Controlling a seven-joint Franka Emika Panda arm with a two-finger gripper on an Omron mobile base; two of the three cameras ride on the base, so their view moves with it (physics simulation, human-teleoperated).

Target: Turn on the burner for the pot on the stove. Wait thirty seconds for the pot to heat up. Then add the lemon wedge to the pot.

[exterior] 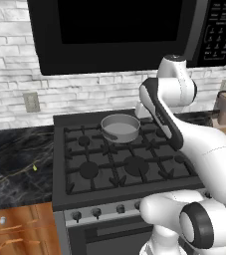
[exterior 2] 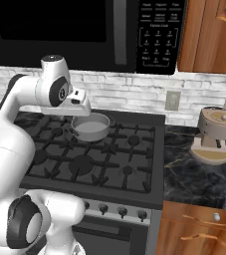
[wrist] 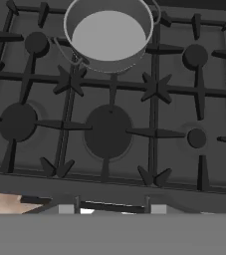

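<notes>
**Hand hanging over the stove, fingers partly apart, holding nothing**

I am looking down through the hand camera. The gripper (wrist: 112, 209) is hanging above the front edge of the stove (wrist: 134, 164). Its two fingertips (wrist: 67, 209) are standing some way apart. Nothing is sitting between them, and they are touching nothing.

The pot (wrist: 108, 35) is sitting ahead of the hand, toward the back of the stove, in the middle. It is standing upright on the black grates, and I am seeing a pale grey inside with nothing in it. The burner under it is hidden by the pot, so I cannot tell if a flame is burning there. A big round burner cap (wrist: 108, 130) is lying just under the hand, between the hand and the pot.

The lemon wedge (exterior: 35, 168) is lying on the dark counter (exterior: 15, 169), far off to the hand's left, well apart from the pot and the hand.

A row of small knobs (exterior: 97, 212) is running along the stove front, below the hand. A black microwave (exterior: 119, 30) is hanging above it, with a pale brick wall (exterior: 15, 94) behind. A brown coffee machine (exterior 2: 215, 133) is standing on the counter far to the hand's right.
</notes>
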